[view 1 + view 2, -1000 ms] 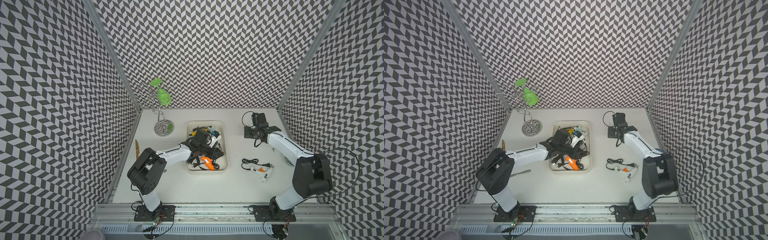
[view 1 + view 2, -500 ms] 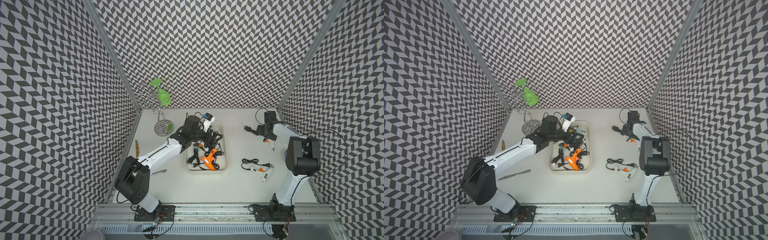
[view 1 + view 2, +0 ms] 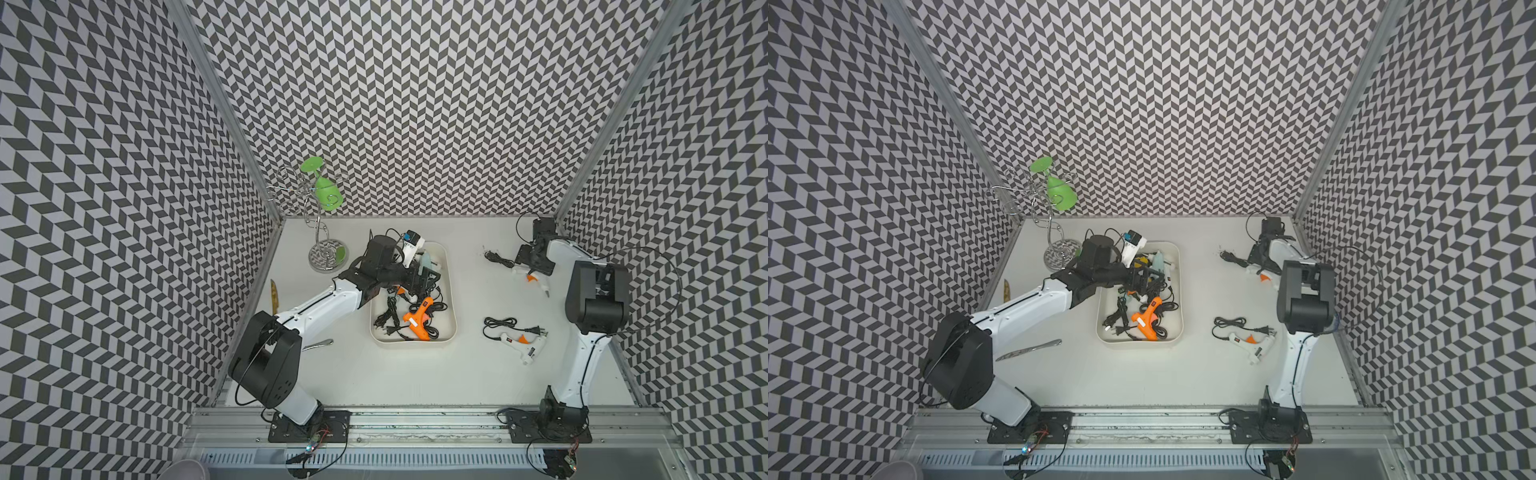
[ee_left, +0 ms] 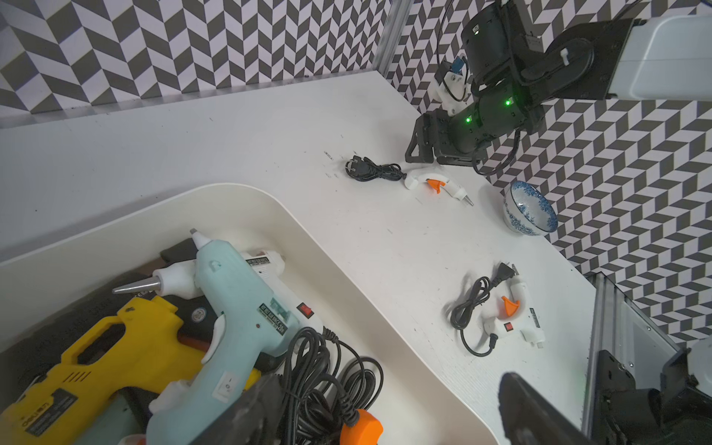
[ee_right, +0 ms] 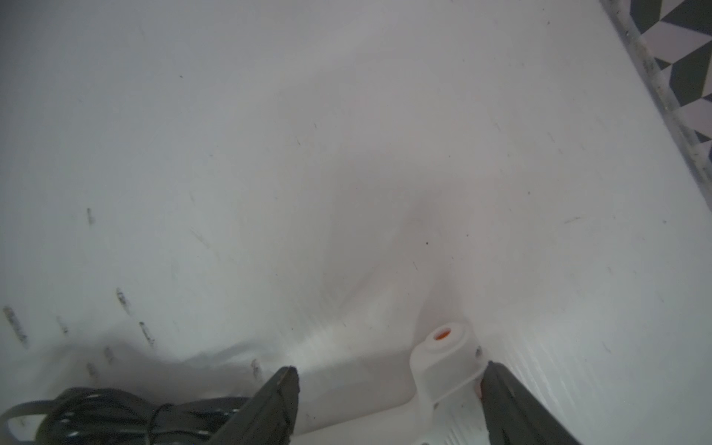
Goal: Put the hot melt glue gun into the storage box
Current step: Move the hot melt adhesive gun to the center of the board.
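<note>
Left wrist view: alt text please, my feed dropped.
Close up, the storage box holds a blue gun, a yellow gun, a white gun and black cords. Outside it on the table lie a small near gun and a far gun, both white. The right gripper is at the far gun, and a bowl sits by the wall.

Robotics laboratory test cell: enclosed on three sides by chevron-patterned panels [image 3: 415, 104], floored with white tabletop [image 3: 415, 374], fronted by aluminium rail [image 3: 415, 419] carrying two bolted arm bases [image 3: 307, 426].

The right wrist view is blurred, its edge cutting off the white glue gun [image 5: 443, 370] and black cord [image 5: 96, 416].
</note>
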{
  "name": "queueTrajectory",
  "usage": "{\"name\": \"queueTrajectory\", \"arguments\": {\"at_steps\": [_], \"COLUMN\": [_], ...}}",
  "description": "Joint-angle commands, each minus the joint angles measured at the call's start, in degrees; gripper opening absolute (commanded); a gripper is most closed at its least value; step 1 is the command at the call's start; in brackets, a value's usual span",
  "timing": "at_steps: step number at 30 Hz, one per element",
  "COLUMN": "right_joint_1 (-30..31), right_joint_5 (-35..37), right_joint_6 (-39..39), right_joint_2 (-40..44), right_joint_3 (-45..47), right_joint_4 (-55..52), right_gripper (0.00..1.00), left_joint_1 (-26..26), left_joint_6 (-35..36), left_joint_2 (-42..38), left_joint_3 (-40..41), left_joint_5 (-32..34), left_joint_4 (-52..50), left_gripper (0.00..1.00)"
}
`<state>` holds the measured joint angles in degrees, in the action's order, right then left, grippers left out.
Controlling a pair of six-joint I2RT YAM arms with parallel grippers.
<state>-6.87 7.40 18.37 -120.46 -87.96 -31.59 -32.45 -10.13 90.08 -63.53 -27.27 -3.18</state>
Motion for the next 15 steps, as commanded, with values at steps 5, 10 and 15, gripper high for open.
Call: {"name": "queueTrajectory", "arguments": {"at_steps": [5, 10, 15], "right_joint_1": [6.9, 14.1, 14.6], "right_joint_5": [-7.4, -5.1, -2.5], "right_joint_6": [-2.9, -5.4, -4.2], "right_joint_2": [2.2, 3.8, 10.2], "right_joint_3": [8.7, 9.0, 7.9], "right_joint_4": [0.4, 0.6, 0.4], "right_gripper": [0.70, 0.72, 0.80], "left_joint_1": [0.8, 0.8, 0.8], "left_joint_6": [0.4, 0.3, 0.2], "left_joint_2": [-0.8, 0.2, 0.2], "left_joint_3": [0.2, -0.3, -0.4], "left_joint_5": [0.3, -0.3, -0.3], "left_joint_4": [1.2, 1.2, 1.2], "left_gripper": [0.92, 0.93, 0.92]}}
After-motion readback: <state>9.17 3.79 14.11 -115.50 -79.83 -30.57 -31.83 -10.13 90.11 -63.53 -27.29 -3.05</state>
